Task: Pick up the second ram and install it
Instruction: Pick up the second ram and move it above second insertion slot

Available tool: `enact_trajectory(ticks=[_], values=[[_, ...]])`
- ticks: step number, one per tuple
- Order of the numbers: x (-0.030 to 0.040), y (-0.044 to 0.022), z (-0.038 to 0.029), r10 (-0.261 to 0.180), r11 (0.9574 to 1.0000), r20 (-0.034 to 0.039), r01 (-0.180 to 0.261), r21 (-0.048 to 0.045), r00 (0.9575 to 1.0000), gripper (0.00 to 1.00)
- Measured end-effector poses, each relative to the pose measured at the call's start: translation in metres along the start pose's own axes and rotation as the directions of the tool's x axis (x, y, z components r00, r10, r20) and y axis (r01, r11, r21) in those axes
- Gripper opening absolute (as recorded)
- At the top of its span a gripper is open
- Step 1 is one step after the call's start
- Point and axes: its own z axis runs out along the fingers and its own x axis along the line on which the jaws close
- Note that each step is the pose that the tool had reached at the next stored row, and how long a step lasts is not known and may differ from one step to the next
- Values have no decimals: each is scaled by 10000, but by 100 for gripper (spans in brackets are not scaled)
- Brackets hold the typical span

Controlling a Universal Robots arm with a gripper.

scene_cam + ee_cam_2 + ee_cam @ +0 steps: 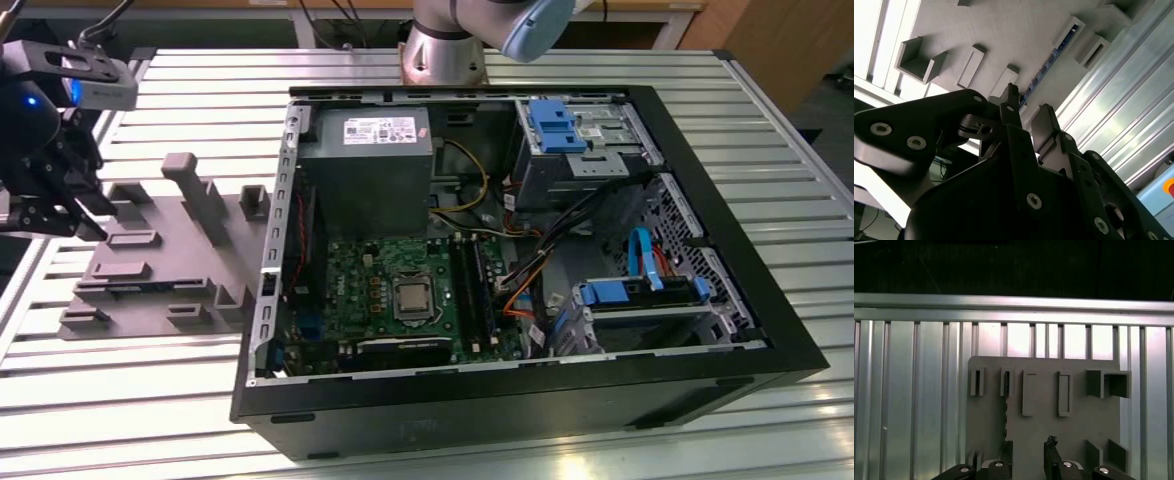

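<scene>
The second ram [1005, 415] stands on edge in the grey holder plate [1074, 430], a thin dark strip running between two holder blocks. In the second wrist view the ram [1054, 56] shows as a blue-green strip in its slot. My gripper [1029, 457] hovers above the plate, open, with nothing between its fingers [1052, 460]. The ram lies in line with one finger, not in the gap. In the exterior view my gripper [60, 205] hangs at the far left, over the plate's [160, 265] left end. My gripper [1026, 114] also shows open in the second wrist view.
An open black computer case [534, 400] lies to the exterior view's right of the plate, with the green motherboard [387, 285] and its long black memory slots [470, 290] exposed. Tall grey blocks [194, 195] rise from the plate. Everything rests on a ribbed aluminium table [134, 400].
</scene>
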Motion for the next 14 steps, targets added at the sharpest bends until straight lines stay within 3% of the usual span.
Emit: enact_trajectory(ticks=[3,14], values=[[4,10,33,1,10000,-1,-1,-11,10000,38],[8,16,58,0,10000,1,0,-10,10000,38]])
